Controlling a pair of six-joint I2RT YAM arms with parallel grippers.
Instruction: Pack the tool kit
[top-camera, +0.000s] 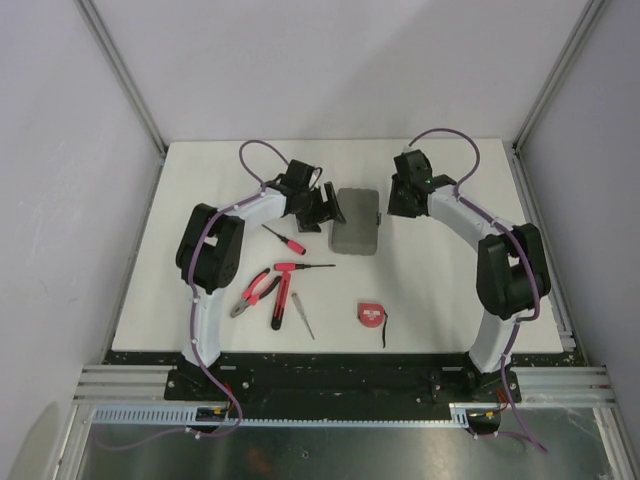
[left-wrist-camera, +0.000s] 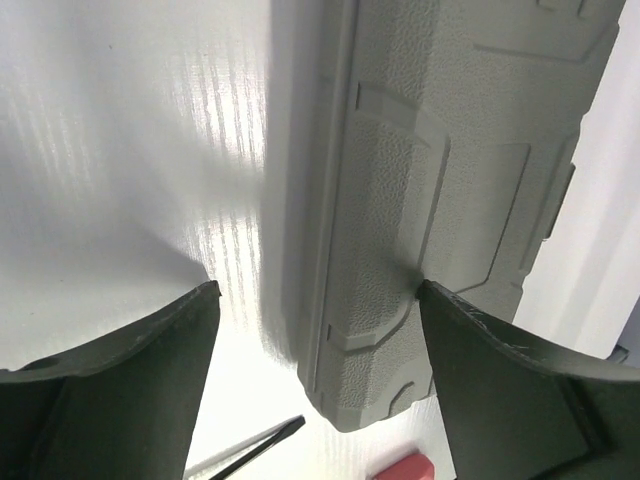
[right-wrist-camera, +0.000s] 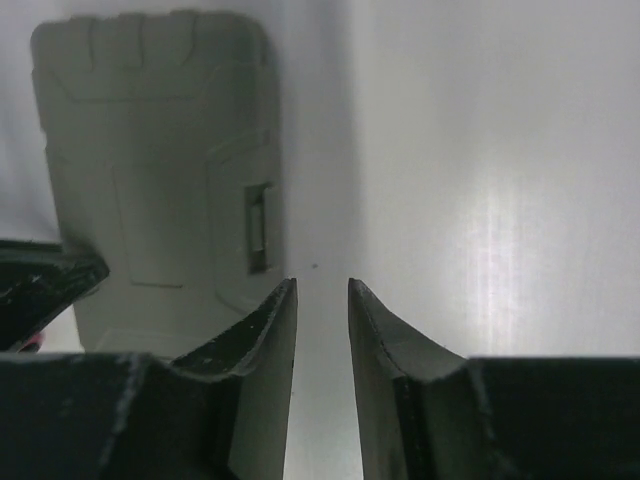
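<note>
Top external view: closed grey case (top-camera: 356, 222) at mid-table, flanked by both grippers.
Its pebbled, round-cornered lid is touched by one finger of the widely spread left gripper (left-wrist-camera: 318, 288); the right gripper (right-wrist-camera: 321, 283) is parted narrowly, gripping nothing, just beside it. Pliers (top-camera: 255, 290) are laid nearer the bases.

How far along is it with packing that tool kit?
Barely started. Done: nothing, the case is shut, with pliers, screwdrivers and tape measure loose on the table. In hand: left gripper open over the case's edge, right gripper beside it, both empty. Left: open it, load every tool, close it.
</note>
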